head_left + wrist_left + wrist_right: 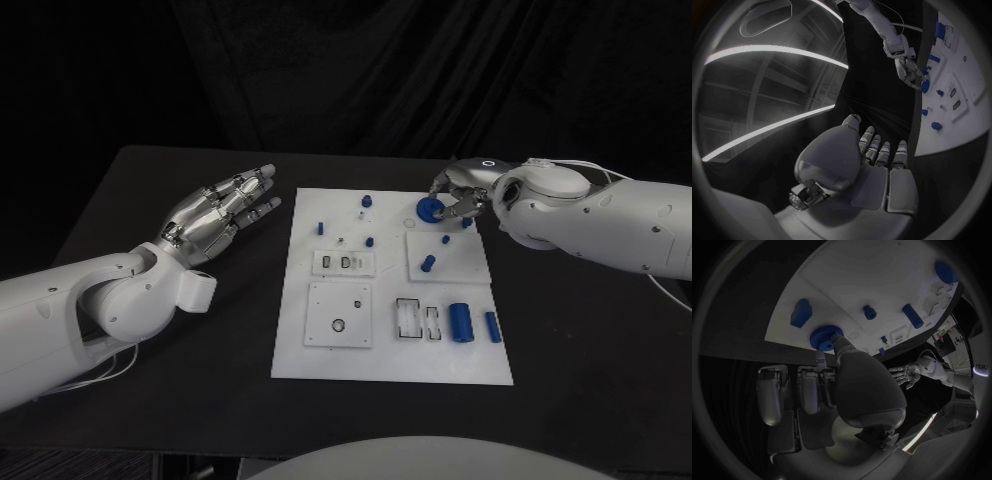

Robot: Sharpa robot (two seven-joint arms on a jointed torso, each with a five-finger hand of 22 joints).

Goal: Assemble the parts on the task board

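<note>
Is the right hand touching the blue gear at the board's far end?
Touching. In the right wrist view, the right hand has a fingertip pressed against the blue gear on the task board.

Matt white task board (389, 365), smooth blue plastic-looking parts (460, 322), matt black table (577, 350).

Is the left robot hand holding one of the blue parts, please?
No: the left robot hand hovers open beside the task board, fingers apart and holding nothing.

Bare table (173, 180) flanks the task board (389, 365); upright blue parts (428, 263) crowd its far half.
</note>
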